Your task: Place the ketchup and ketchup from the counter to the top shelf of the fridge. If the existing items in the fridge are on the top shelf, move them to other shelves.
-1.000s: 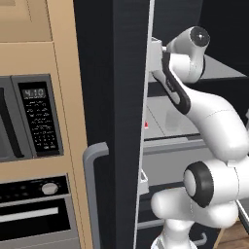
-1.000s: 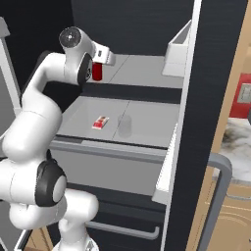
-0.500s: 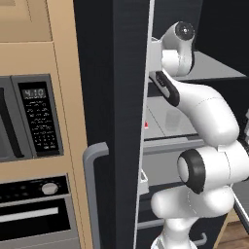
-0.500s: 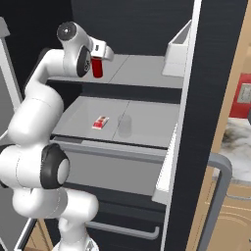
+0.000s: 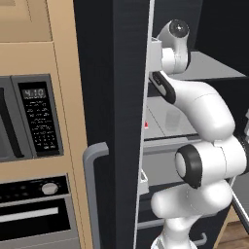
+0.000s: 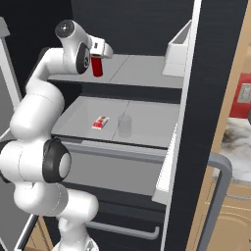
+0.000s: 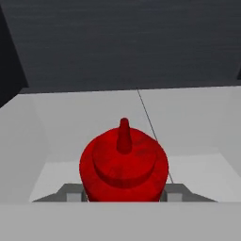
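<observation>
My gripper (image 6: 98, 58) reaches into the open fridge (image 6: 147, 29) at the left end of the top shelf (image 6: 142, 68). It is shut on a red ketchup (image 6: 98, 66) bottle that stands upright, its base at the shelf board. In the hand view the ketchup (image 7: 124, 162) is seen from above, with a grey fingertip (image 7: 75, 194) on each side of it and the gripper (image 7: 124, 195) around its body. One shelf lower lie the red-and-white packet (image 6: 100, 122) and the clear tumbler (image 6: 124, 126). The counter (image 6: 238, 147) shows past the door at the right.
The fridge door (image 5: 112, 121) with its grey handle (image 5: 93, 185) stands open to the left of the arm. A white door bin (image 6: 179, 49) hangs at the right, level with the top shelf. A microwave (image 5: 29, 116) and an oven (image 5: 34, 214) sit in the wooden wall.
The arm's wrist and elbow have swung a little up and further into the fridge. The ketchup stays in the grip at nearly the same place over the top shelf.
</observation>
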Motion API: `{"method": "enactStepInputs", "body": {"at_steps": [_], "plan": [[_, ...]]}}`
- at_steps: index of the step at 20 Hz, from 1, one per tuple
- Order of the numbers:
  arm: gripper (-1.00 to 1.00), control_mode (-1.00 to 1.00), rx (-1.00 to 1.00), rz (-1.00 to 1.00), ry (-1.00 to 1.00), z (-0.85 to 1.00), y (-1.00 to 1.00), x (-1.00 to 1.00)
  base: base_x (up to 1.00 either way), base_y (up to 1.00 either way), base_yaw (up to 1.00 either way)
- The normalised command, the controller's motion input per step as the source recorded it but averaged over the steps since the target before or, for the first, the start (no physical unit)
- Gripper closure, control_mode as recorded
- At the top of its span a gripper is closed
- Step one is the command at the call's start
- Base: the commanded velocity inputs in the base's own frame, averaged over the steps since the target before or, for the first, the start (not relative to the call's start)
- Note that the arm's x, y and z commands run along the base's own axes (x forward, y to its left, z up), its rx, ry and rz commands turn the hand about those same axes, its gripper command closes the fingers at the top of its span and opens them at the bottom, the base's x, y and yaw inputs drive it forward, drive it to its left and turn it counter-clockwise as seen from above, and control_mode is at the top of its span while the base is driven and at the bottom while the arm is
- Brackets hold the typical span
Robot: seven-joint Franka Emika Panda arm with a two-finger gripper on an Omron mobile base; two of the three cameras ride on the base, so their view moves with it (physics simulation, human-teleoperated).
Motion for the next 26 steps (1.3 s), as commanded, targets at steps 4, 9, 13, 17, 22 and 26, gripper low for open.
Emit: {"method": "enactStepInputs", "body": {"at_steps": [4,9,13,17,22,26], "plan": [[-1.0,-1.0,0.0,0.0,-0.01,-0.01,0.0,0.05,0.0,0.0,0.0],[-1.0,-1.0,0.0,0.0,0.0,0.0,0.0,0.01,0.0,0.0,0.0],[-1.0,-1.0,0.0,0.0,0.0,0.0,0.0,0.0,0.0,0.0,0.0],[-1.0,-1.0,0.0,0.0,-0.01,0.0,-0.02,-0.48,0.0,0.0,0.0],[-1.0,-1.0,0.01,0.0,-0.16,0.0,-0.22,-1.0,0.0,0.0,0.0],[-1.0,-1.0,0.05,0.0,-0.13,0.0,-0.35,-1.0,0.0,0.0,0.0]]}}
